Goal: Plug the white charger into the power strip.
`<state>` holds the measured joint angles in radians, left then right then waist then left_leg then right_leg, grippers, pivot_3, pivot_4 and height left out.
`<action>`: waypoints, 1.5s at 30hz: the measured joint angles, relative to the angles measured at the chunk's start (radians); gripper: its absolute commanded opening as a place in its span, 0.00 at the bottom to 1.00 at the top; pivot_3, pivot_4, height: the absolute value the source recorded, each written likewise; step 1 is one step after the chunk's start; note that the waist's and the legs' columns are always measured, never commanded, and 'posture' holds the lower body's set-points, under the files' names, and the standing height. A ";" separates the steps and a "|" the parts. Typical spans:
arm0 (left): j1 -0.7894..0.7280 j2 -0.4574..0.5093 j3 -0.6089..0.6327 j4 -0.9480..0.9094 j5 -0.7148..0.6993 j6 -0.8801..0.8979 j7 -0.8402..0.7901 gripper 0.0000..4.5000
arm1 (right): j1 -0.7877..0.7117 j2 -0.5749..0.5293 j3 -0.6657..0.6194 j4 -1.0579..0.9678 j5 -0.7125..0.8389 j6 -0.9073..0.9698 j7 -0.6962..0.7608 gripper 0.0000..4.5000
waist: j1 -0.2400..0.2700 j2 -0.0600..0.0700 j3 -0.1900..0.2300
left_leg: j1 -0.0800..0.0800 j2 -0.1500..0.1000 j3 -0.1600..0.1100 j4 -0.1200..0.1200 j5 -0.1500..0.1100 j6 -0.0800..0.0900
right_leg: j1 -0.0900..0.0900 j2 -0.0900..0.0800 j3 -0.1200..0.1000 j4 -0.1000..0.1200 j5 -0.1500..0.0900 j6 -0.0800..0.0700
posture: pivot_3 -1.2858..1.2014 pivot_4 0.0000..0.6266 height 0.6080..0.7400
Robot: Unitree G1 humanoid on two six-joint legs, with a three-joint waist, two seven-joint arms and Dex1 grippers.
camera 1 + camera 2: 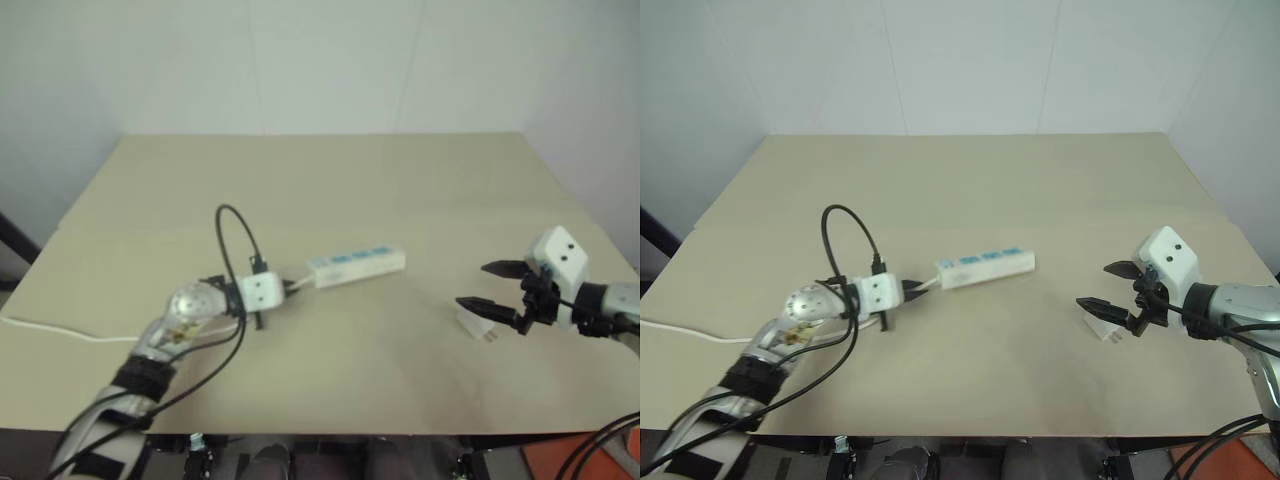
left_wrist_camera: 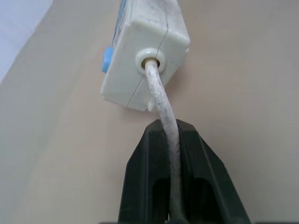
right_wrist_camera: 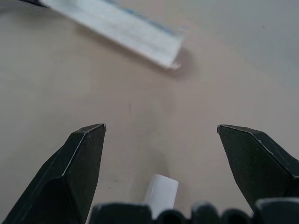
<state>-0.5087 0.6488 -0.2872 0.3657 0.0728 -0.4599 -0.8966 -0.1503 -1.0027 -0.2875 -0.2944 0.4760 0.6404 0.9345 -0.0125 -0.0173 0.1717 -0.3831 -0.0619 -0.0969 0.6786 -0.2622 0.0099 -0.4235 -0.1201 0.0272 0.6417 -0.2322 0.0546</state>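
The strip (image 1: 356,265), a white bar with blue sockets, lies mid-table (image 1: 330,180). The left gripper (image 2: 169,135) at its 8 o'clock end pinches its cord (image 2: 164,107). The right gripper (image 1: 484,288), fingers spread, hovers over the small white charger (image 1: 477,324) at the strip's 4 o'clock.

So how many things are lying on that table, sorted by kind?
Power strip: 1, its cord pinched in the shut left end effector
White charger: 1, on the table under the open right end effector
Total: 2
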 measured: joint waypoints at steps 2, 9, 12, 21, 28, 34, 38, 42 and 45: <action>0.029 0.042 0.000 -0.001 -0.010 -0.035 -0.069 0.20 | 0.000 0.000 0.000 0.000 0.000 0.000 0.000 1.00 | 0.001 0.000 0.000 | 0.000 0.000 0.000 0.000 0.000 0.000 | 0.001 0.000 0.000 0.000 0.000 0.000 | 0.52 0.24 1.00; 0.112 0.133 0.017 -0.156 -0.217 0.099 -0.310 0.69 | -0.012 0.003 0.006 0.002 -0.001 0.000 0.000 1.00 | -0.001 0.000 0.000 | 0.000 0.001 0.000 0.001 0.000 0.001 | 0.001 0.000 -0.001 0.001 0.000 0.001 | 0.52 0.24 1.00; 0.148 0.194 0.049 -0.256 -0.319 0.223 -0.390 0.91 | -0.016 0.003 0.007 0.006 -0.002 0.000 0.000 1.00 | -0.006 0.000 0.000 | 0.000 0.002 0.000 0.001 -0.001 0.001 | 0.001 0.001 0.000 0.001 0.000 0.001 | 0.52 0.24 1.00; 0.162 0.031 0.170 -0.278 -0.384 0.360 -0.257 0.99 | -0.036 0.022 0.028 0.010 -0.001 0.000 -0.006 1.00 | 0.001 0.000 0.000 | 0.003 0.003 0.003 0.001 -0.001 0.001 | 0.004 0.003 0.000 0.000 0.001 0.001 | 0.52 0.24 1.00; 0.091 -0.113 0.112 -0.110 -0.312 0.279 -0.256 0.99 | -0.066 0.026 0.044 0.016 -0.001 0.000 -0.009 1.00 | -0.001 0.000 0.000 | 0.003 0.003 0.010 0.001 -0.001 0.001 | 0.002 0.004 0.002 0.000 0.002 -0.001 | 0.52 0.24 1.00; 0.009 -0.212 0.085 0.093 -0.224 0.173 -0.236 0.99 | -0.080 0.037 0.049 0.021 0.000 0.000 -0.010 1.00 | 0.002 -0.001 -0.001 | 0.004 0.003 0.013 0.002 -0.001 0.001 | 0.003 0.005 0.004 0.000 0.003 0.000 | 0.52 0.24 1.00; -0.037 -0.259 0.076 0.175 -0.195 0.130 -0.230 0.99 | -0.081 0.044 0.054 0.020 0.001 0.001 -0.015 1.00 | 0.007 -0.001 -0.001 | 0.004 0.003 0.013 0.002 -0.001 0.001 | 0.003 0.005 0.004 0.000 0.004 0.000 | 0.52 0.24 1.00; -0.042 -0.285 0.082 0.195 -0.196 0.119 -0.243 0.99 | -0.081 0.048 0.059 0.020 0.001 0.002 -0.019 1.00 | 0.012 -0.001 -0.001 | 0.004 0.003 0.013 0.002 -0.001 0.001 | 0.003 0.005 0.005 0.000 0.004 0.000 | 0.52 0.24 1.00; -0.042 -0.300 0.092 0.212 -0.198 0.100 -0.249 0.91 | -0.081 0.049 0.062 0.020 0.001 0.002 -0.020 1.00 | 0.016 -0.001 -0.002 | 0.004 0.003 0.014 0.002 -0.001 0.001 | 0.003 0.005 0.005 0.000 0.004 0.001 | 0.52 0.24 1.00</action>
<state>-0.5509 0.3487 -0.1952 0.5774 -0.1248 -0.3604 -1.1453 -0.2316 -0.9539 -0.2256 -0.2747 0.4774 0.6425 0.9146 0.0037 -0.0181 0.1701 -0.3791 -0.0586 -0.0833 0.6809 -0.2628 0.0110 -0.4203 -0.1150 0.0318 0.6416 -0.2285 0.0552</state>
